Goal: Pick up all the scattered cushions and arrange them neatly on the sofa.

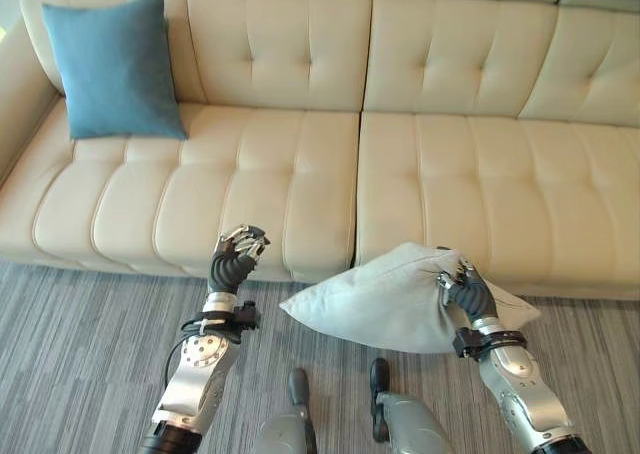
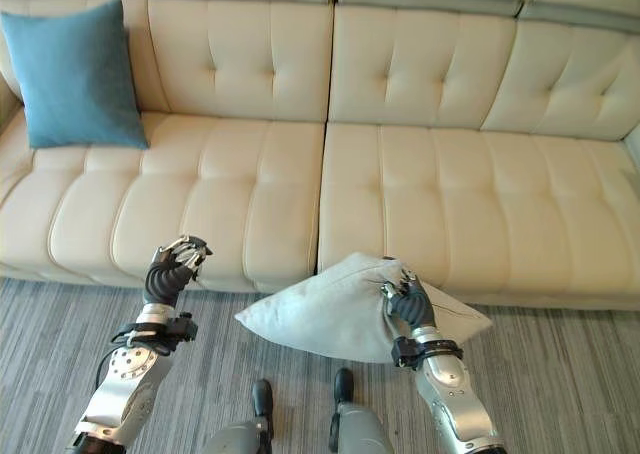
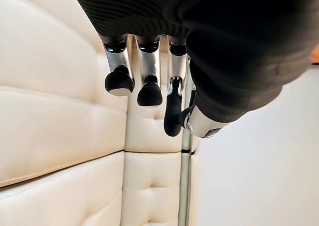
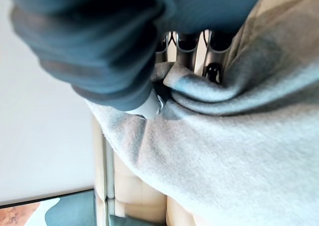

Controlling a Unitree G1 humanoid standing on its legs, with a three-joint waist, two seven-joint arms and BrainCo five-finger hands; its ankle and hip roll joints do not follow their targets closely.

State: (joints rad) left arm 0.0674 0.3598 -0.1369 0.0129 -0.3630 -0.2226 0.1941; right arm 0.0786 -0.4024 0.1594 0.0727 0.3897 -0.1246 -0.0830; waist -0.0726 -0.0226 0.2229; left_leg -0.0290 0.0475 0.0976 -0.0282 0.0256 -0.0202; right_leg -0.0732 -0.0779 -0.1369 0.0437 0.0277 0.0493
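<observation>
Grey cushion point(image 1: 385, 304) is hanging above the striped carpet point(image 1: 80, 344) before the cream sofa point(image 1: 450, 174), the right hand point(image 1: 462, 286) pinching its fabric. The left hand point(image 1: 238, 254), fingers curled and holding nothing, is hovering at the seat front. A blue cushion point(image 1: 115, 66) is leaning upright against the backrest's left end.

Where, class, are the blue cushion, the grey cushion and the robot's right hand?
blue cushion point(image 1: 118, 66), left eye view, middle of its face.
grey cushion point(image 1: 375, 302), left eye view, bare middle.
right hand point(image 1: 463, 286), left eye view, fingers pinching the cloth.

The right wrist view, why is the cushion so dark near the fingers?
In the right wrist view the right hand bunches the soft pale grey cushion, and the folds fall in its shadow; in the left eye view the cushion is evenly lit.
</observation>
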